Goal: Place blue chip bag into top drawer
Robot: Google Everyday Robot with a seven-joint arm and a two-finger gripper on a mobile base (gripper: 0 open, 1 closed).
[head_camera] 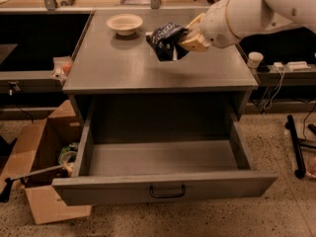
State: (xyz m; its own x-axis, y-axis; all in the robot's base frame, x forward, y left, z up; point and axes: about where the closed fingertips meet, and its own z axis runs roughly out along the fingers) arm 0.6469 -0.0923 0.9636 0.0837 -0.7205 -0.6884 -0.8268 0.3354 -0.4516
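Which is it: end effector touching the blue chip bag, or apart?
Touching. The camera view shows the end effector clamped on the right side of the blue chip bag, fingers overlapping the foil with no gap, above the cabinet top.

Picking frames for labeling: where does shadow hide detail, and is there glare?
Camera view: warm, dim light; deep shadow fills the cabinet opening behind the top drawer; the gripper, above the cabinet top holding the blue chip bag, is well lit; no glare.
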